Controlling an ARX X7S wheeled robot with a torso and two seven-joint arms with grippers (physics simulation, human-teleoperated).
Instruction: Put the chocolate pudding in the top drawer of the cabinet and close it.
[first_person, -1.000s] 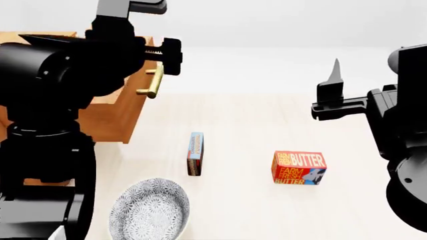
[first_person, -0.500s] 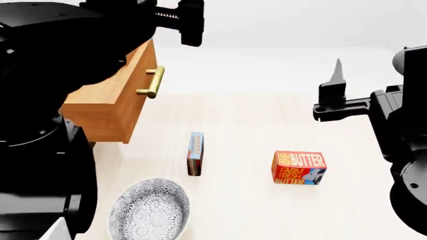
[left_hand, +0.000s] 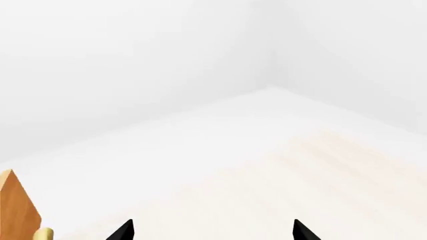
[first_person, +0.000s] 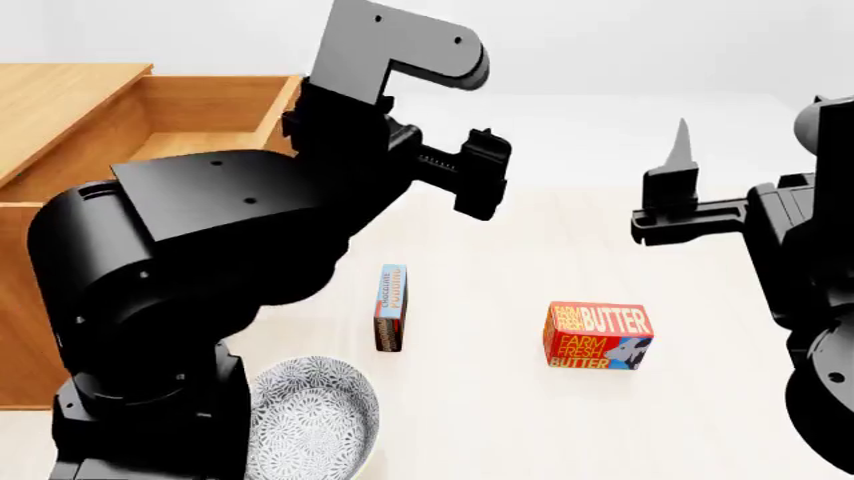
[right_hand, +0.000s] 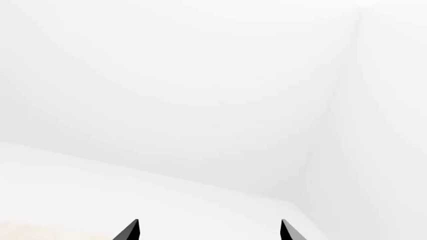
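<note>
Chocolate pudding (first_person: 391, 307) unobscured; left arm hides top drawer (first_person: 200, 115) handle.

My left claw (first_person: 481, 185) and right claw (first_person: 674, 190) look like matt black plastic, smooth. Left of my left claw, the top drawer (first_person: 200, 110) is orange-brown wood with visible grain. Below my claws, the chocolate pudding (first_person: 391, 307) and butter box (first_person: 597, 336) look like printed card; the bowl (first_person: 314, 420) looks like patterned ceramic.

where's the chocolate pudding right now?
Head view: the chocolate pudding stands on edge on the table, left of the butter box and just beyond the patterned bowl, outside the open top drawer.
</note>
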